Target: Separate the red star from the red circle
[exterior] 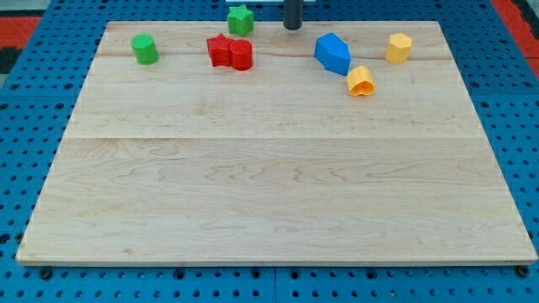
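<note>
The red star (220,50) and the red circle (242,55) sit touching side by side near the view's top, the star on the left. My tip (292,27) is at the board's top edge, to the right of the green star (241,18) and up and right of the red pair, apart from every block.
A green cylinder-like block (145,48) is at the top left. A blue block (333,53), a yellow-orange block (360,82) and a yellow hexagon-like block (398,47) lie at the top right. The wooden board (269,185) rests on a blue pegboard.
</note>
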Available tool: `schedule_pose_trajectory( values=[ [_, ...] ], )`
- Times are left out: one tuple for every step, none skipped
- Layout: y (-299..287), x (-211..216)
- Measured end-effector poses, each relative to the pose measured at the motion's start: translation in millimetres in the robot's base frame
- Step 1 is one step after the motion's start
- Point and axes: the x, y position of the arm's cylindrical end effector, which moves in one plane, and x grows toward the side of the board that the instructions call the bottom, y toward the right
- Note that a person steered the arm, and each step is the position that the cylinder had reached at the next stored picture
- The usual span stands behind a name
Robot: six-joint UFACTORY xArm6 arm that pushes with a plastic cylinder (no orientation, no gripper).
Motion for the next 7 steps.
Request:
schedule_pose_trajectory(
  values=[
    [-44, 20],
    [-63, 45],
    [-63, 46],
    [-78, 46],
    [-82, 46],
    [-106, 52],
    [-147, 61]
  ],
)
